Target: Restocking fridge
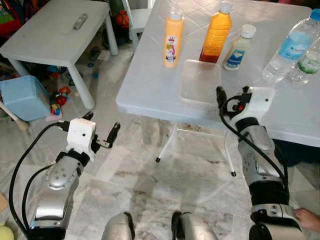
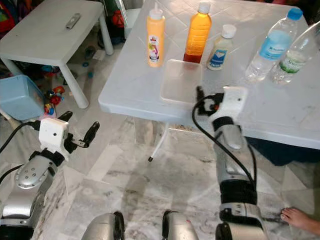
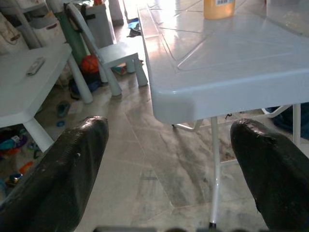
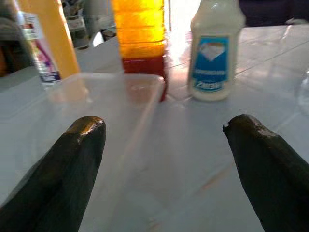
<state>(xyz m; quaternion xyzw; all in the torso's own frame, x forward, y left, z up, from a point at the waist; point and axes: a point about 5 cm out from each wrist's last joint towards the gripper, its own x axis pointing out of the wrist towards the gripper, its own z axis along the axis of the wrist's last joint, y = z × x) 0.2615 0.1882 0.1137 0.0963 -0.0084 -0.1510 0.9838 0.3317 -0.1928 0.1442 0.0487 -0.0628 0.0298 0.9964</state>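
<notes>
Right pincer [image 4: 164,145] raised over the near edge of the white desk [image 1: 150,85], fingers spread wide, nothing between them. Clear plastic container [image 1: 201,80] lies directly ahead of it, touching nothing but the desk; one finger [image 4: 63,164] sits over the container's near rim, the other [image 4: 270,164] over bare desk beside it.

Beyond the container, from the right pincer's outlook: tall amber bottle [image 1: 216,31] just behind the container's far edge, small white bottle with blue label [image 1: 239,47] beside it and ahead of the open gap, yellow squeeze bottle [image 1: 173,40] off to the other side. All three upright. Two clear water bottles [image 1: 295,45] stand farther along the desk, well apart from the pincer on its outer side.

Left pincer [image 1: 102,131] held at about desk-top height over the marble floor [image 1: 165,175], short of the desk's corner, fingers wide apart and empty. Ahead of it, the desk edge and a thin desk leg [image 3: 215,169].

Lower white desk [image 1: 55,35] off beyond the left pincer, with a remote [image 1: 80,21] on top; blue bin [image 1: 22,97] and scattered toys beneath and beside it.

A person's bare foot [image 1: 307,220] rests on the floor near the right arm's base.
</notes>
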